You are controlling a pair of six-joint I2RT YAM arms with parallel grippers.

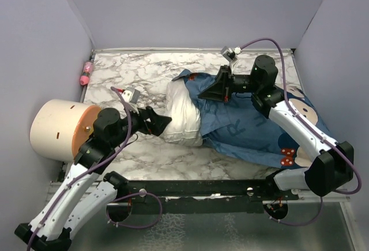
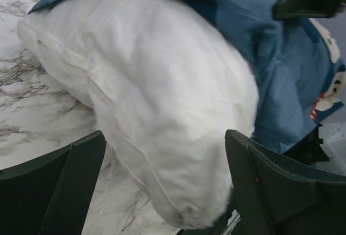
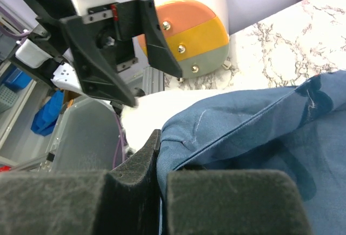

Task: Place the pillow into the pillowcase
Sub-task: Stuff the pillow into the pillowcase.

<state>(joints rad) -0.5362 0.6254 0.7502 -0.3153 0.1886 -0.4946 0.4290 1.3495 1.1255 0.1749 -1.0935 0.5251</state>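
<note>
White pillow (image 1: 183, 112) lying half inside blue pillowcase (image 1: 253, 127) on marble worktop (image 1: 132, 72), left fingers (image 2: 54, 186) hanging released around its left end, right fingers (image 3: 227, 202) pinching pillowcase hem

Matt cloth pillow (image 1: 183, 115), soft cloth pillowcase (image 1: 248, 125), smooth marbled table (image 1: 128, 67)

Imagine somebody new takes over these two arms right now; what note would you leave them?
Left gripper: open, jaws either side of the pillow's bare end.
Right gripper: shut on the pillowcase's open edge.
Pillow: lying on the marble table, its right part inside the pillowcase, its left end sticking out.
Done: pillow partly in.
To do: probably push the rest in, or pull the case over it.
</note>
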